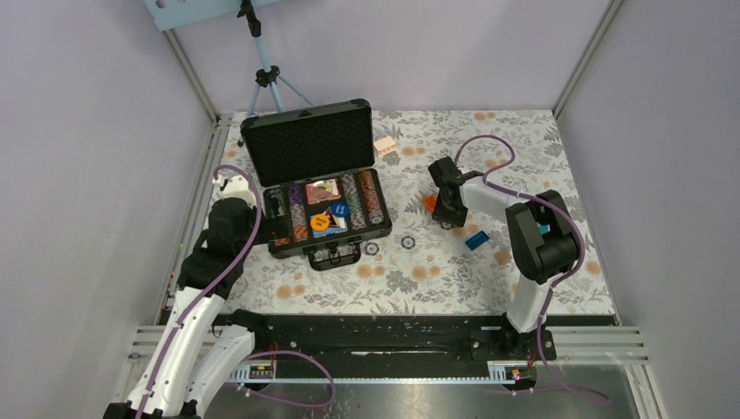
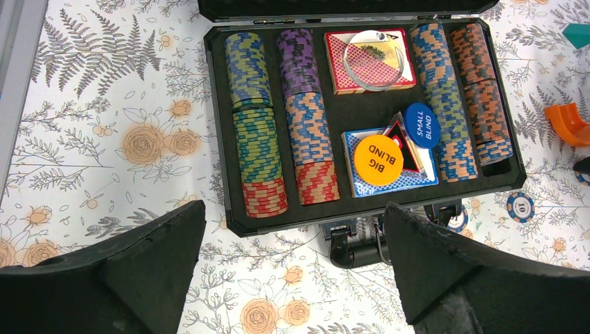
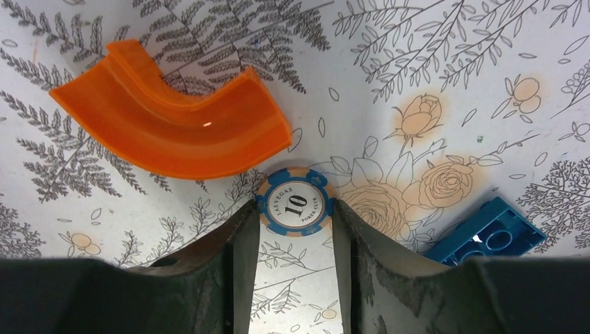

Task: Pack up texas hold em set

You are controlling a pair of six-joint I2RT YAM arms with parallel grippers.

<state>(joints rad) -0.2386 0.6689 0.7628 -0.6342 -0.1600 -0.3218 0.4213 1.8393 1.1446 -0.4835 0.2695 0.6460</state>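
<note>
The right hand [image 3: 296,221] is down on the table [image 1: 524,288] in its right half, and a single poker chip [image 3: 296,206] lies flat between its fingers. Both fingertips [image 3: 245,221] stand against the chip's rim, one on each side, so it looks clamped on the chip, though the chip has not yet left the table. An orange curved block [image 3: 174,132] lies just beyond the chip, almost touching it, and a blue brick [image 3: 487,233] lies a little off to one side.

What matters for the carry is that the case [image 1: 305,147] lies to the left of this hand, in the left half of the table with its lid standing open toward the far edge. Its chip rows [image 2: 445,97] run from far to near, and the rightmost row stops short at its near end, which looks like the free slot. Being round, the chip has no long axis to line up.

The left hand [image 2: 292,209] hovers at the left side of the case, fingers wide apart and holding nothing. It is the farther hand from the two loose chips [image 1: 407,241] lying by the case's front.
</note>
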